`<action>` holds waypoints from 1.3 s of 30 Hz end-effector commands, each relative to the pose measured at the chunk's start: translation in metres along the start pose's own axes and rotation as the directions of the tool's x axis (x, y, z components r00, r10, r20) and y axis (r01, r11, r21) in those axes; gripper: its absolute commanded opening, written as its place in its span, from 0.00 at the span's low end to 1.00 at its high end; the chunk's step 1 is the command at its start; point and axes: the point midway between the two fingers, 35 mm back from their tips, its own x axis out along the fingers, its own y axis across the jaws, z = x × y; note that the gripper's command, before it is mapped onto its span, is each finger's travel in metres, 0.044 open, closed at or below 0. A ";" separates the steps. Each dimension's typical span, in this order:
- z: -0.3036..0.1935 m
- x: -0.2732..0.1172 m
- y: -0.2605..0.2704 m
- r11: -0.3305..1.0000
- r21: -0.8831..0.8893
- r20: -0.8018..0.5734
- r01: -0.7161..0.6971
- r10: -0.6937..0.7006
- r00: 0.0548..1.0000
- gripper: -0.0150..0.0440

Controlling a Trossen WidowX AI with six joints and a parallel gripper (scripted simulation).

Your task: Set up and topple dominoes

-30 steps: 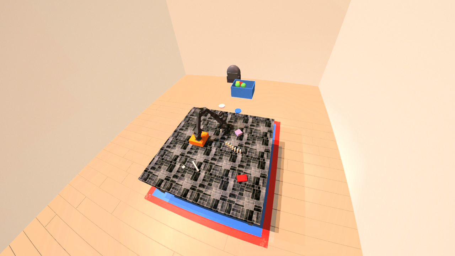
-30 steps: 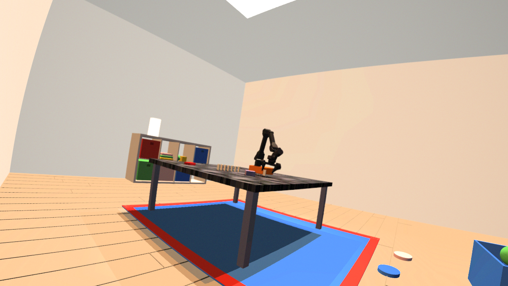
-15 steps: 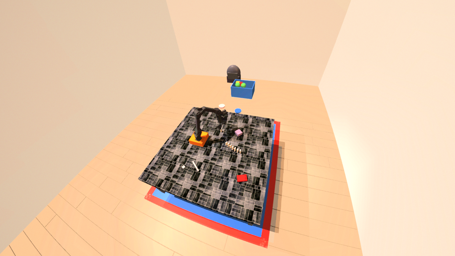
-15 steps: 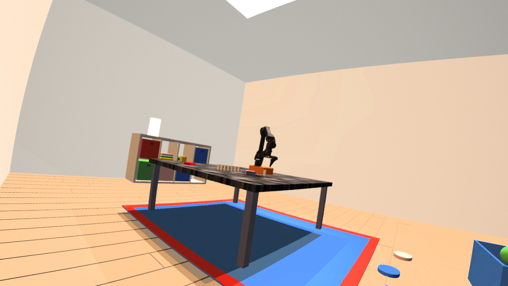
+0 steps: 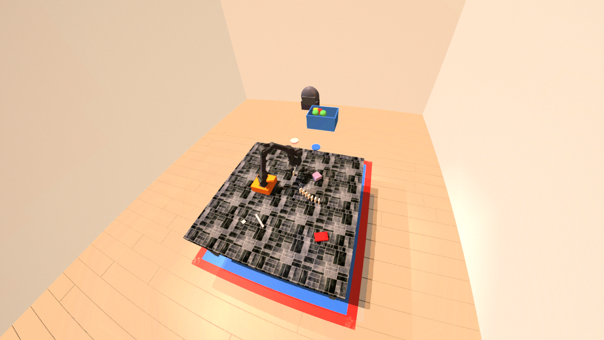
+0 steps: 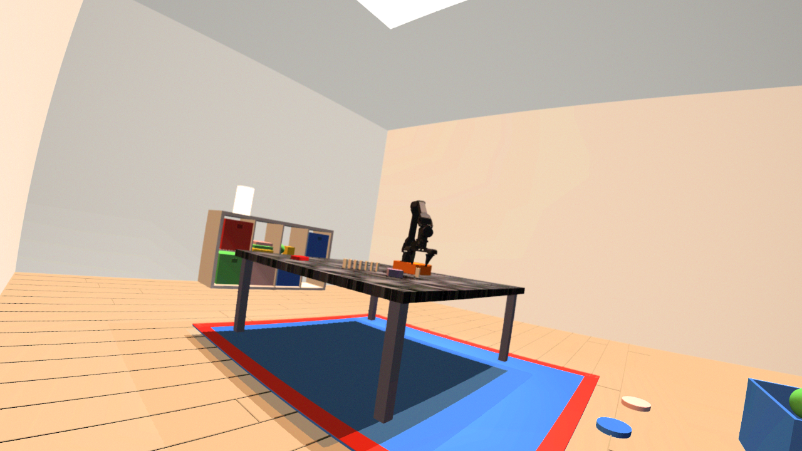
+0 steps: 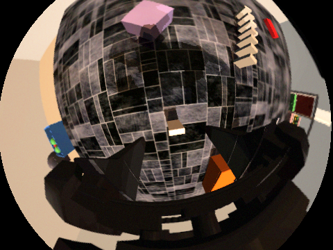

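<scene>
A row of several cream dominoes [image 5: 308,196] [image 6: 360,265] [image 7: 248,40] stands upright on the dark patterned table [image 5: 278,262] [image 6: 459,291]. A lone cream domino [image 5: 293,173] [image 6: 417,272] [image 7: 176,128] stands upright apart from the row, beyond its end nearer the robot base. My gripper [image 5: 295,167] [image 6: 420,261] [image 7: 175,134] is open and points down above the lone domino. In the wrist view, that domino shows between the two spread fingertips, lower than them, with nothing gripped.
A pink block [image 5: 316,175] [image 6: 395,273] [image 7: 147,17] lies near the row and the lone domino. A red block [image 5: 321,236] [image 6: 299,257] [image 7: 271,28] lies past the row's far end. A white stick [image 5: 259,220] and a small white piece [image 5: 243,221] lie farther off. The orange base [image 5: 264,184] [image 7: 222,175] is nearby.
</scene>
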 end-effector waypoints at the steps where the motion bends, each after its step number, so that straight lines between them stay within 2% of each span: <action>1: -0.004 0.025 -0.004 1.000 0.005 -0.016 0.008 -0.008 1.000 1.00; 15: -0.005 0.040 -0.004 1.000 0.005 -0.016 0.008 -0.008 1.000 1.00; 28: -0.005 0.040 -0.004 1.000 0.005 -0.016 0.008 -0.008 1.000 0.44; 37: -0.005 0.040 -0.004 1.000 0.005 -0.016 0.008 -0.008 1.000 0.44; 39: -0.003 0.030 -0.002 1.000 0.005 -0.016 0.008 -0.008 1.000 0.44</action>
